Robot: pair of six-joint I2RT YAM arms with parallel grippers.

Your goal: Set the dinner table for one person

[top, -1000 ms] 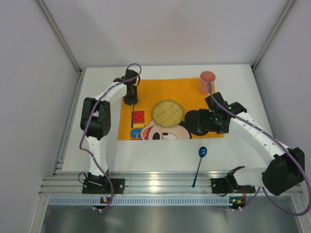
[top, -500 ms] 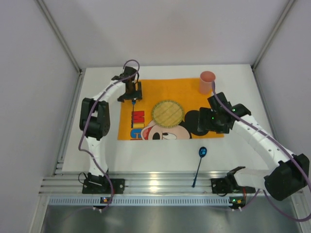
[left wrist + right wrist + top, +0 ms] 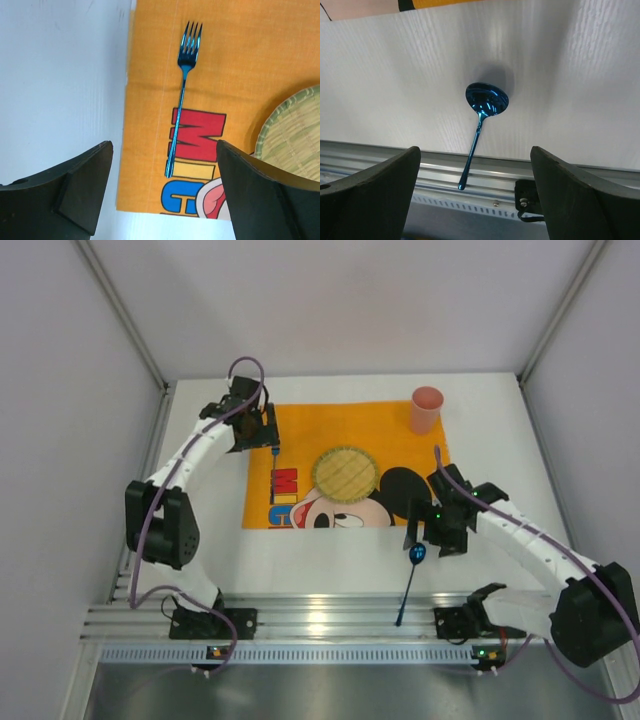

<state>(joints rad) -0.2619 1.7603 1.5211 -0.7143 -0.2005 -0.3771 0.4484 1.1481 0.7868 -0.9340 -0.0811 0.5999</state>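
The white dinner table carries an orange cartoon placemat. On the mat lie a round woven plate and, along its left side, a blue fork. In the left wrist view the fork lies flat with its tines pointing away, free of my left gripper, which is open above the handle end. My left gripper hovers at the mat's far left corner. A blue spoon lies on bare table, its handle reaching over the near rail. My right gripper hangs open just above the spoon, not touching it.
A pink cup stands at the mat's far right corner. An aluminium rail runs along the near edge, seen under the spoon handle in the right wrist view. White walls close in the table on three sides.
My left gripper opened, let go of the fork onto the mat and drew back to the far left. My right arm swung from the mat toward the near edge, over the spoon.
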